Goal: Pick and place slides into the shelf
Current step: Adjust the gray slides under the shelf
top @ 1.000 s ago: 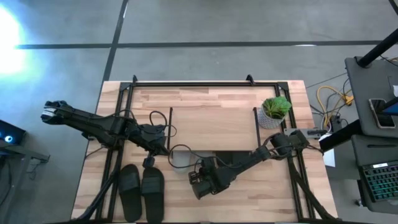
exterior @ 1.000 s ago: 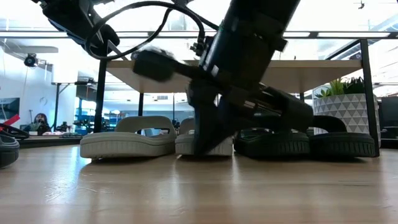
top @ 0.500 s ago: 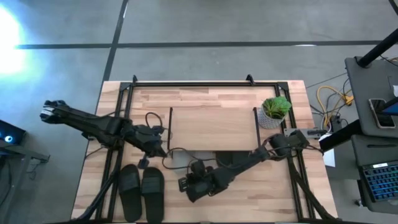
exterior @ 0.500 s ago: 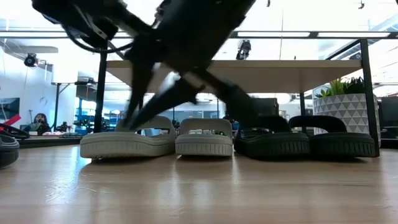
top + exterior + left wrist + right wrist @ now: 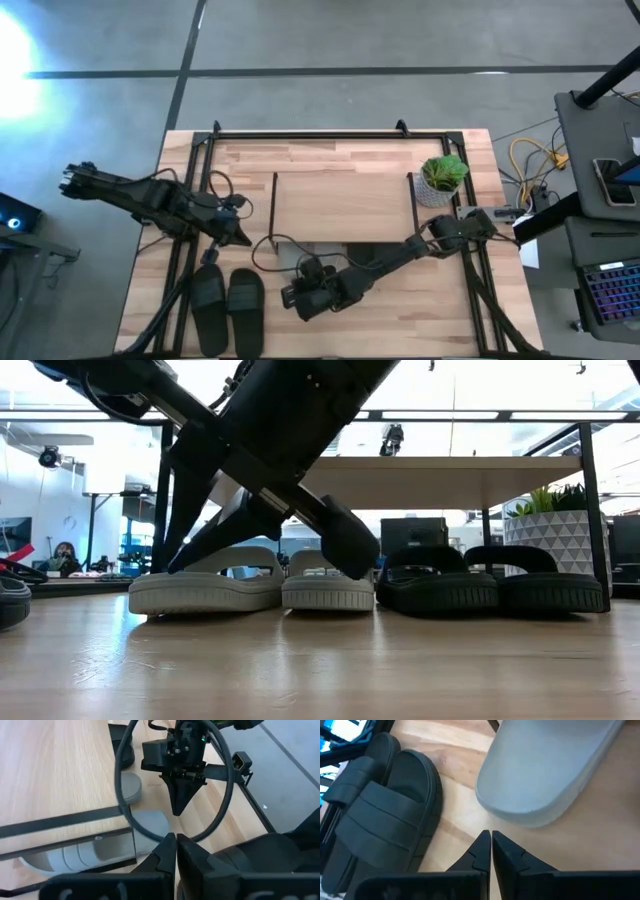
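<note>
The shelf (image 5: 340, 200) stands mid-table, its light-wood top on thin black legs. Under it, in the low view, a light grey pair of slides (image 5: 205, 588) and a black pair (image 5: 440, 588) rest on their soles. Another black pair (image 5: 228, 300) lies on the table near its left near corner, also in the right wrist view (image 5: 385, 805). My right gripper (image 5: 285, 296) is shut and hovers between that pair and a grey slide (image 5: 545, 775). My left gripper (image 5: 247, 241) is shut beside the shelf's left end, near the grey slides (image 5: 150, 822).
A potted plant (image 5: 440, 180) in a white pot stands at the shelf's right end. A black metal frame (image 5: 300, 135) runs around the table's edges. A cable loops from the right arm over the grey slides. Bare wood lies in front of the shelf toward the near right.
My right gripper has swung along the shelf's near side toward the table's left, ending closer to the loose black pair. My left gripper has drawn back toward the table's left, away from the shelf's left end. No slide has moved.
</note>
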`<state>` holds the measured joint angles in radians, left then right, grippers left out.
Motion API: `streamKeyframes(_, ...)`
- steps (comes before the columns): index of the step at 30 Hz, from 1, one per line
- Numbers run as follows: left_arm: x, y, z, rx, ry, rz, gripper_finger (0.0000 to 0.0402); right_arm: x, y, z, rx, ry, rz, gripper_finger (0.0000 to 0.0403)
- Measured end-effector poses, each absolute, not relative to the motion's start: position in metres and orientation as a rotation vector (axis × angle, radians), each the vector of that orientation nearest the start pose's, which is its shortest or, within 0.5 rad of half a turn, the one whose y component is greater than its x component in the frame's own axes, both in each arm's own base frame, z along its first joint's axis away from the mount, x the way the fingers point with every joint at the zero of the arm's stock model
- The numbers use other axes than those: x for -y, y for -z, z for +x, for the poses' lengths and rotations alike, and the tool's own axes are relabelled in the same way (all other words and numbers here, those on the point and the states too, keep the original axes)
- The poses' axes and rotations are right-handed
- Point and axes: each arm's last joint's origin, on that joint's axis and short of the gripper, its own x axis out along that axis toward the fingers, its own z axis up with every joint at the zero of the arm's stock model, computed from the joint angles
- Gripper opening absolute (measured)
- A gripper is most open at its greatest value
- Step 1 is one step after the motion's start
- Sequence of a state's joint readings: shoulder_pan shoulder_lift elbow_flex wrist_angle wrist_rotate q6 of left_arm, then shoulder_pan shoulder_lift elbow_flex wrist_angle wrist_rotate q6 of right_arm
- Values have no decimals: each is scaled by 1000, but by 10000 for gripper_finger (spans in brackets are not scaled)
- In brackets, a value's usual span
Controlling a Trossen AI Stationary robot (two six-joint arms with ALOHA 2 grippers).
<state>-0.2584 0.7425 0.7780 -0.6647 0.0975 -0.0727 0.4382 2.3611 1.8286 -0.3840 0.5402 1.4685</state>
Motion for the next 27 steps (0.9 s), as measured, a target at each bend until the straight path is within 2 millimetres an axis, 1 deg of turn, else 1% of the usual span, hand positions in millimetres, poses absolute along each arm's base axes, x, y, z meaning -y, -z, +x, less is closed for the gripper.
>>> streamKeyframes(5, 36, -299, 127, -614, 323, -22, 0, -198, -142, 465, -573, 629, 957, 9)
streamKeyframes(8, 35, -302, 121, -580, 325, -24, 0, -195, -130, 468, -587, 637, 951, 9)
streamKeyframes(11, 33, -305, 116, -554, 318, -25, 0, -192, -117, 475, -625, 600, 991, 9)
streamKeyframes(12, 33, -306, 115, -547, 308, -23, 0, -191, -116, 476, -622, 595, 997, 9)
streamKeyframes(15, 32, -307, 112, -536, 300, -23, 0, -190, -116, 477, -580, 613, 999, 9)
streamKeyframes(18, 32, -307, 112, -533, 301, -23, 0, -186, -118, 478, -565, 631, 956, 9)
streamKeyframes(21, 31, -305, 111, -557, 299, -19, 0, -183, -126, 481, -577, 641, 917, 9)
streamKeyframes(25, 31, -302, 109, -595, 292, -14, 0, -177, -128, 478, -601, 711, 871, 9)
streamKeyframes(27, 31, -301, 109, -604, 291, -13, 0, -175, -128, 477, -582, 752, 862, 9)
